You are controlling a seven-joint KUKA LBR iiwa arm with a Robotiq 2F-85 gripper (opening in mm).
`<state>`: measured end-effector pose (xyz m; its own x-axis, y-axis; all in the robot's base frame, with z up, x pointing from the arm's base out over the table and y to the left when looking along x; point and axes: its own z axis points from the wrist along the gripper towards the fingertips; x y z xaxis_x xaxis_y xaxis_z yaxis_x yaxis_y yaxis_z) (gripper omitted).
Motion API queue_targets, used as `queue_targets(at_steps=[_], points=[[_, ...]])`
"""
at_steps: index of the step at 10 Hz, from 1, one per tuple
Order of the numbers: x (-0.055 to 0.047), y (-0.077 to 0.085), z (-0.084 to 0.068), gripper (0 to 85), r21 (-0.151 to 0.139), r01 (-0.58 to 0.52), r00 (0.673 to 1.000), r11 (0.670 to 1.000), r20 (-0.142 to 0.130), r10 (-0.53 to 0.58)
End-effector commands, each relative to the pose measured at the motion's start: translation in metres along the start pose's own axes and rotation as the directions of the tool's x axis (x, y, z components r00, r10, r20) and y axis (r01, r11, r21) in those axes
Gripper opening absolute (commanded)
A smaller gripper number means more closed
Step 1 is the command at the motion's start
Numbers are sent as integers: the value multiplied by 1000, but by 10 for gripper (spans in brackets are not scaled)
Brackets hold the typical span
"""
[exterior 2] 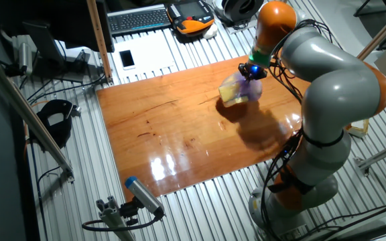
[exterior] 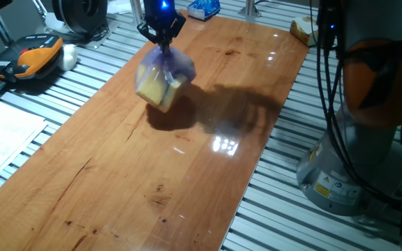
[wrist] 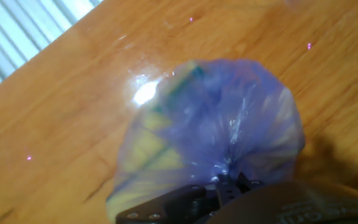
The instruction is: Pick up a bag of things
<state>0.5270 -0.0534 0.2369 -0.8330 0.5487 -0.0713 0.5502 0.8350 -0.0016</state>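
The bag of things (exterior: pixel 160 77) is a crinkly translucent purple plastic bag with yellowish lumps showing through. It hangs in the air above the wooden table (exterior: pixel 152 174), and its shadow lies on the wood below it. My gripper (exterior: pixel 162 38) is shut on the bag's gathered top and holds it from above. The bag also shows in the other fixed view (exterior 2: pixel 238 90) under my gripper (exterior 2: pixel 250 72). In the hand view the bag (wrist: pixel 210 137) fills the middle, bunched into my gripper (wrist: pixel 225 183) at the lower edge.
A blue-and-white packet (exterior: pixel 202 8) lies beyond the table's far end. An orange-and-black handheld unit (exterior: pixel 28 57) and papers lie on the slatted surface at the left. The arm's grey base (exterior: pixel 340 174) stands at the right. A keyboard (exterior 2: pixel 139 19) lies behind the table.
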Motion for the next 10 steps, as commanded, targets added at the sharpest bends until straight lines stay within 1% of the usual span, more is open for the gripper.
queue_targets(at_steps=[1,2,3,4,5,6,7,8,9,10], points=[[2,0,-2,0,-8,116,993,993,10,-116],[5,0,-5,0,-10,172,985,985,16,-172],[8,1,-8,0,-2,236,972,972,21,-236],[12,5,-13,0,3,286,958,958,19,-286],[19,10,-20,0,14,317,948,948,10,-317],[25,13,-25,0,16,336,942,942,2,-336],[29,14,-28,0,9,369,930,930,-1,-369],[32,14,-30,0,-6,389,921,921,-6,-389],[34,15,-31,0,-8,421,907,907,-12,-421],[36,16,-33,0,-24,453,891,891,-24,-454]])
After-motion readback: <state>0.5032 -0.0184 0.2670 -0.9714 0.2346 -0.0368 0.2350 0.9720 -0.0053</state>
